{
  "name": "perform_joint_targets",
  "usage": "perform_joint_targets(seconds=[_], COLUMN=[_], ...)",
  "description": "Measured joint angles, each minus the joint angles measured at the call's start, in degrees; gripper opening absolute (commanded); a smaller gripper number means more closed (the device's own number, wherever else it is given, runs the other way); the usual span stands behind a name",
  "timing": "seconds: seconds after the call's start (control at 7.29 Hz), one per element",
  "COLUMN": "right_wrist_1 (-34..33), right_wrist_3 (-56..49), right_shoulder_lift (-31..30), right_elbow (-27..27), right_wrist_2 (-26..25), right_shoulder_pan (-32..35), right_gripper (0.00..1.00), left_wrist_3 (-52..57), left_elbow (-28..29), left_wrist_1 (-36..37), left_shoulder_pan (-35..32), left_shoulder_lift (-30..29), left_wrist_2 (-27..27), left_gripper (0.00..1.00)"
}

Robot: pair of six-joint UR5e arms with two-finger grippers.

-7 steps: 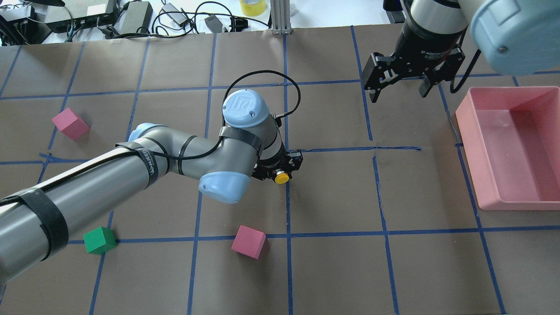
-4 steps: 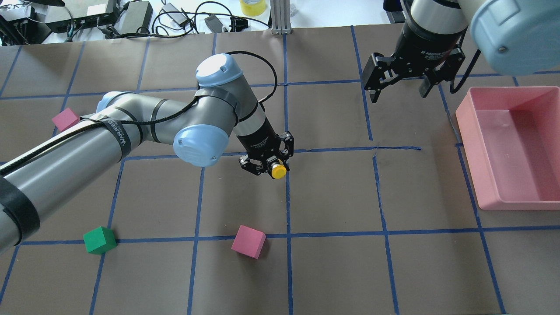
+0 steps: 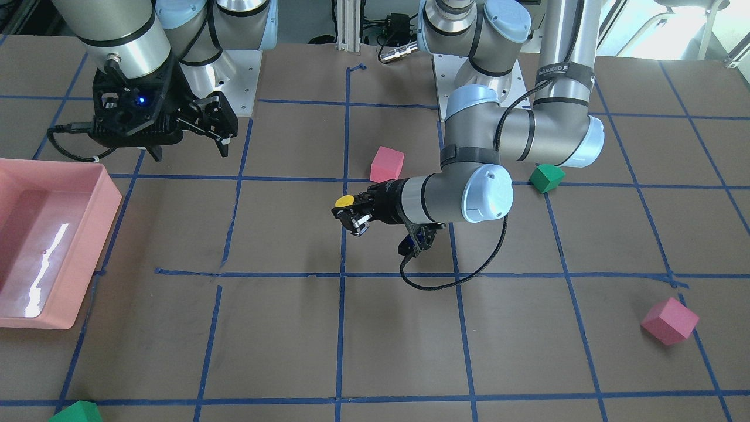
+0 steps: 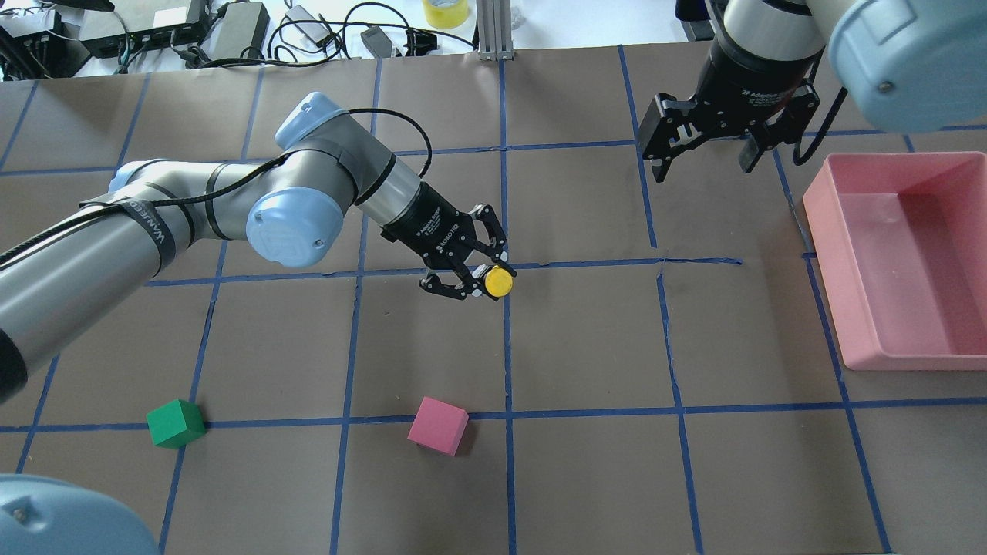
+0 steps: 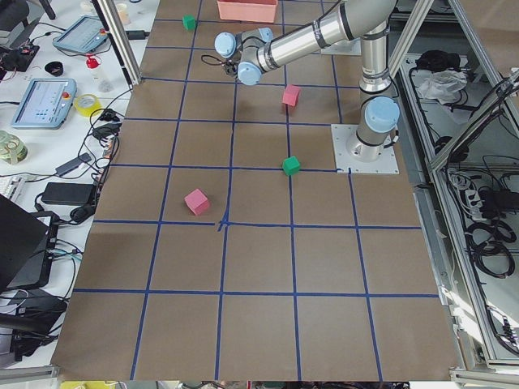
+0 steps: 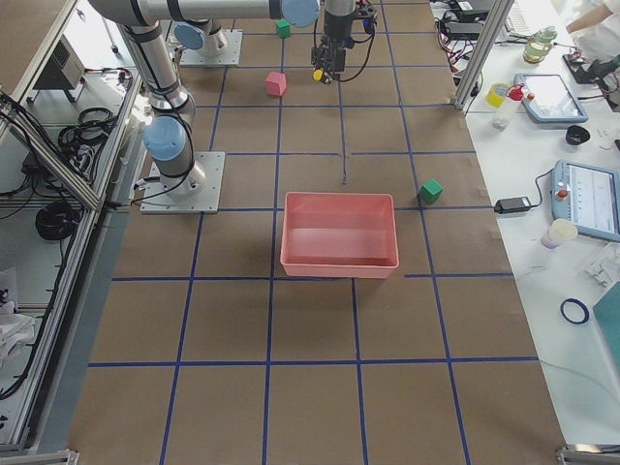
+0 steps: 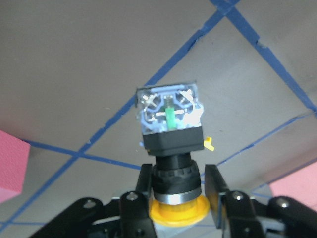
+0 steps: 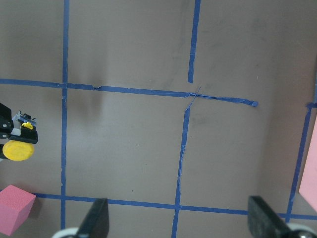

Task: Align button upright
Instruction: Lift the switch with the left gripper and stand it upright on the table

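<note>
- The left hand [image 4: 483,273] is closed on the button [image 4: 499,283], one finger on each side of the black neck between its yellow cap and square body.
- From overhead the yellow cap shows as a round disc. The left wrist view shows the clear end with the terminals, so that end is not flat on the tabletop [image 4: 586,347].
- The button is near the middle of the tabletop, just beside a crossing of blue tape lines [image 4: 506,339].
- The right hand [image 4: 703,166] hangs at the far side with its fingers spread wide, near the pink tray [image 4: 829,254].
- A pink cube [image 4: 438,425] and a green cube [image 4: 176,423] sit on the tabletop, well apart from the button.
</note>
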Motion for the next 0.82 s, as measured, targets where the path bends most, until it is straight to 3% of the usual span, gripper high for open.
perform_joint_targets(seconds=[0.41,0.82], right_wrist_1=[0.1,0.1], right_wrist_3=[-0.1,-0.1], right_shoulder_lift=[0.0,0.0], right_elbow=[0.4,0.6], right_wrist_2=[0.0,0.0], right_shoulder_pan=[0.0,0.0], right_gripper=[1.00,1.00], left_wrist_3=[-1.7,2.2], left_elbow=[-4.2,-5.2], left_wrist_1=[-0.1,-0.2], left_shoulder_pan=[0.9,3.6], left_shoulder_lift=[-2.2,-5.8], left_wrist_2=[-11.2,-13.6], left_gripper=[0.00,0.00])
